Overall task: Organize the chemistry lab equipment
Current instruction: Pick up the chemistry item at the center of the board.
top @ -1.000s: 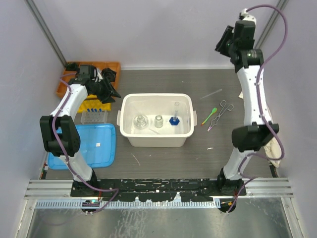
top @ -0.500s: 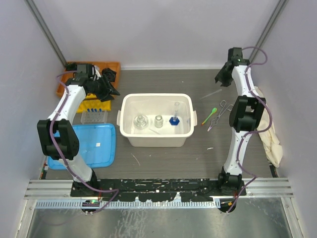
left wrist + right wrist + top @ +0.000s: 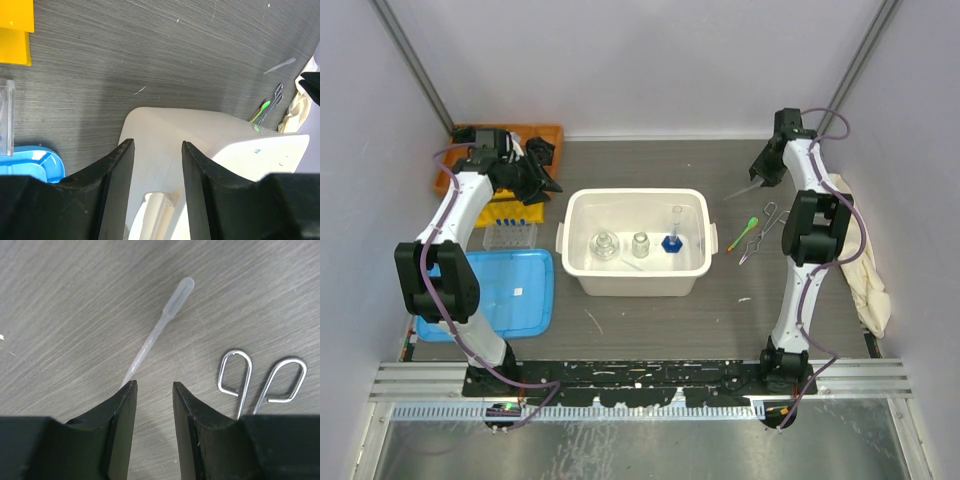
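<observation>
My right gripper (image 3: 758, 178) (image 3: 154, 384) hangs open just above the table at the back right, with nothing between its fingers. A clear pipette (image 3: 160, 325) (image 3: 747, 189) lies flat ahead of it, its thin end running under the left fingertip. The metal forceps (image 3: 235, 375) (image 3: 766, 228) lie to the right, beside a green spoon (image 3: 747, 230). My left gripper (image 3: 548, 183) (image 3: 157, 142) is open and empty above the left end of a white bin (image 3: 165, 130) (image 3: 582, 205). The bin holds a glass flask (image 3: 605, 246), a small bottle (image 3: 640, 245) and a blue-based cylinder (image 3: 672, 238).
A clear tube rack (image 3: 510, 210) (image 3: 15, 30) and blue-capped tubes (image 3: 510, 235) stand left of the bin. A blue tray (image 3: 500, 290) lies in front of them, with an orange tray (image 3: 535, 135) at the back left. A cream cloth (image 3: 865, 270) sits at the right edge.
The right arm has swung down from high against the back wall to just above the table, by the pipette. The left gripper has stayed still near the orange tray.
</observation>
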